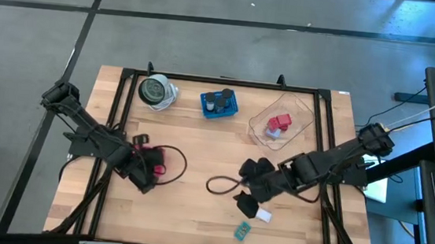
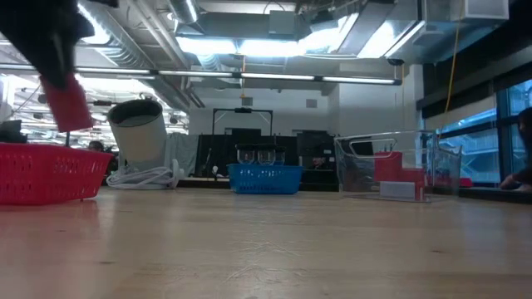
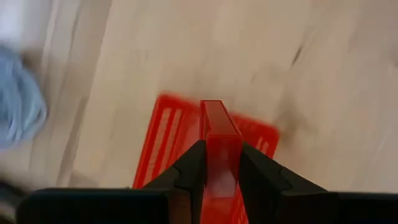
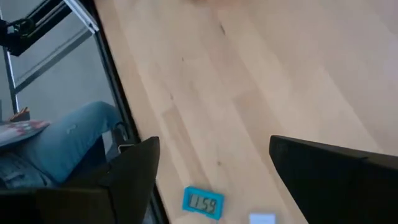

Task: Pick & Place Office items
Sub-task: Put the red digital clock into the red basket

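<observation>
Red block gripped above red tray

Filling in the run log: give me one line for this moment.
left gripper: shut on translucent red block, above red mesh tray | right gripper: open, empty, over wooden table near teal timer

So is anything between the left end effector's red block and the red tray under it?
Nothing visible. The left end effector is shut on the red block, and the left wrist view shows only open air between it and the red tray directly below.
</observation>
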`<state>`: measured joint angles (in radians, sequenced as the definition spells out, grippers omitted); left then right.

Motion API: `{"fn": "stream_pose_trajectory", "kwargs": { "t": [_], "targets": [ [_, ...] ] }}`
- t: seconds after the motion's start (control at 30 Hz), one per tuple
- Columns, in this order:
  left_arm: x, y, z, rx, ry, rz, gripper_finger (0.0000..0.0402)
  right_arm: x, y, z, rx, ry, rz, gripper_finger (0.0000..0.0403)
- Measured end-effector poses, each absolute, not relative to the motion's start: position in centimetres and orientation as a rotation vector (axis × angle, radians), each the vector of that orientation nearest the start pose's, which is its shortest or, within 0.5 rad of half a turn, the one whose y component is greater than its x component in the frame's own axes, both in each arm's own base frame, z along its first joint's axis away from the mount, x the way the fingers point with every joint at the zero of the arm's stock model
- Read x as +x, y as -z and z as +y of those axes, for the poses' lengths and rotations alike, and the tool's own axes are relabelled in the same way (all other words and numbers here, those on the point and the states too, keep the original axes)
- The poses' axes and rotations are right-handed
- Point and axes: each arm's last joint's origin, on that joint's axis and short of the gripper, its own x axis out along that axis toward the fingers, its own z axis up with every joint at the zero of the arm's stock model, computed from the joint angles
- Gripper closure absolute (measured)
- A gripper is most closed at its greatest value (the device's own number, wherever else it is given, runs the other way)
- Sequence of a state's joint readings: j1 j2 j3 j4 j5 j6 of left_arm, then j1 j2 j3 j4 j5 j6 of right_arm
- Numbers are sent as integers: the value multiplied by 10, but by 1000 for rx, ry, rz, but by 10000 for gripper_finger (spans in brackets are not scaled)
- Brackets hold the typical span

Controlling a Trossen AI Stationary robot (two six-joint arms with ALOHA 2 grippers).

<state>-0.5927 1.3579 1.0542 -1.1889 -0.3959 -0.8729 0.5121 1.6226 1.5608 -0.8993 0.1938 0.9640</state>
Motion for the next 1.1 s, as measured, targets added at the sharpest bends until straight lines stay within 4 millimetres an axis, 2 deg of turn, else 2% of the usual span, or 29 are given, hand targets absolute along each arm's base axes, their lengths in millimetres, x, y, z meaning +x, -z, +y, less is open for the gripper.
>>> {"fn": "stream_pose_trajectory", "kwargs": {
  "t": [0.33,0.53,0.83,1.1],
  "targets": [
    [173,-250,-119,-146,-521,1352,327,286,-333,178,579,183,920,96],
    [168,-248,-119,-155,-569,1356,327,283,-334,183,552,206,885,96],
    [152,-208,-108,-154,-675,1465,327,281,-334,185,535,200,880,96],
    [153,-180,-101,-190,-592,1499,327,282,-334,184,523,217,862,96]
  ]
}}
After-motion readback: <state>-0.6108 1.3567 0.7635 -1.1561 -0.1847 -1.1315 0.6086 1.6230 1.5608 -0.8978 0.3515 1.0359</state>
